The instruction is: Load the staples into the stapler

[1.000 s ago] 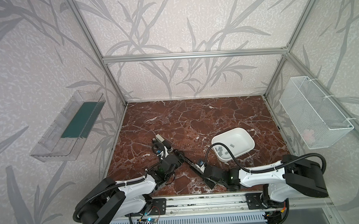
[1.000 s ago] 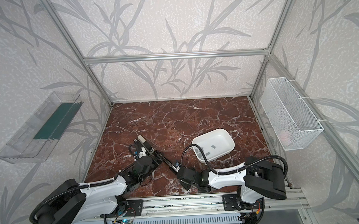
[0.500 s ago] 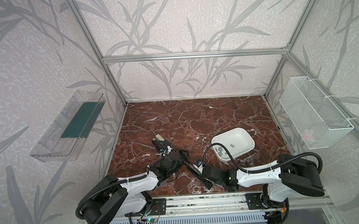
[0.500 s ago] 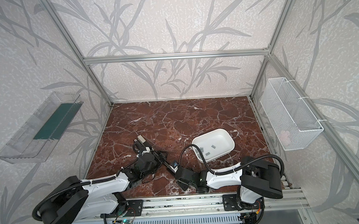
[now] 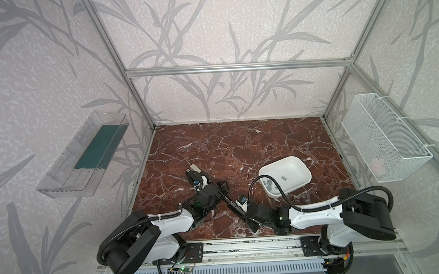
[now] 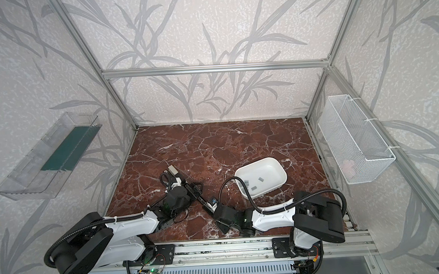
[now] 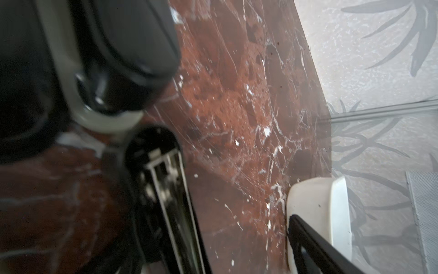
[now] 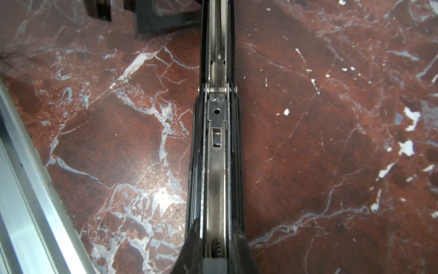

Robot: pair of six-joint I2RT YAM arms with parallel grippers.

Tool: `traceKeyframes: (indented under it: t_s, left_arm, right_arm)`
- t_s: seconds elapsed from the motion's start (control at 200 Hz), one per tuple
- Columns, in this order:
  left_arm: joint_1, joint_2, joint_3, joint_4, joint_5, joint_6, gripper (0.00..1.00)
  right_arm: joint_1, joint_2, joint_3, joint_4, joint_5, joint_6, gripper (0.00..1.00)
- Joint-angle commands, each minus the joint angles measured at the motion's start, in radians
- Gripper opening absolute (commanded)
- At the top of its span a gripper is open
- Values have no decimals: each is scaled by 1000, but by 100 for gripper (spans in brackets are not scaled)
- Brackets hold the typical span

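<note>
Desk: a red-brown marbled desk (image 5: 239,147) inside a framed, wallpapered cell; everything in play sits on its near half.
Tray: a white tray (image 5: 306,168) rests on the right of the desk, just beyond the right arm (image 5: 317,212).
Stapler: the black stapler (image 5: 233,207) lies folded out flat on the desk, on a diagonal between the two arms, left of the tray and apart from it. The right wrist view looks straight along its bare metal channel (image 8: 216,189) and past the hinge pin (image 8: 216,90). No strip shows in the channel, though its far stretch is too foreshortened to be sure.
Right hand: the right hand (image 5: 244,215) is clamped on the stapler's near end, its fingers (image 8: 189,256) flanking the black body on both sides.
Left hand: the left hand (image 5: 217,191) sits at the stapler's middle with its jaws spread wide. One finger (image 7: 315,251) stands free above the desk, and the hand seems to grip nothing.
Staples: the staples (image 5: 283,177) all lie in the tray as a few small grey strips, one near the middle and the rest toward the near left corner.
Change: over the last second the left hand has spread a touch wider and the left arm (image 5: 171,220) has edged forward; the right arm has reached slightly farther in; the stapler has shifted slightly with it.
Meaning: opening looks finished and the left hand looks freed, so loading proper has not begun. A strip must next come out of the tray. The tray lies on the side of the busy right hand, so the left hand would probably have to cross over. A thin flat strip on a smooth tray floor will likely be hard to pinch.
</note>
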Motion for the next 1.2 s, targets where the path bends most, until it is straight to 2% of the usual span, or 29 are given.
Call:
traceKeyframes:
  t_s: [0.0, 0.245, 0.35, 0.45, 0.66, 0.835, 1.065, 1.194]
  left_arm:
    - [8, 0, 12, -19, -48, 120, 92]
    - [7, 55, 15, 110, -45, 223, 85]
    - [8, 60, 14, 142, -49, 270, 77]
    - [9, 62, 32, 139, -4, 323, 67]
    - [-15, 85, 56, 140, 26, 394, 59]
    - [-83, 78, 76, 116, -25, 454, 58]
    - [-115, -8, 98, 6, -78, 504, 67]
    - [-117, -75, 104, -50, -98, 520, 68]
  right_arm:
    - [24, 15, 3, -11, -55, -14, 6]
    - [33, 32, 9, -6, -55, -20, 6]
    - [33, 43, 12, -10, -53, -24, 5]
    - [37, 54, 17, -9, -49, -28, 4]
    - [38, 65, 31, -14, -36, -36, 4]
    - [38, 81, 43, -24, -32, -40, 4]
    - [37, 84, 41, -19, -33, -38, 4]
    - [38, 86, 40, -14, -37, -40, 4]
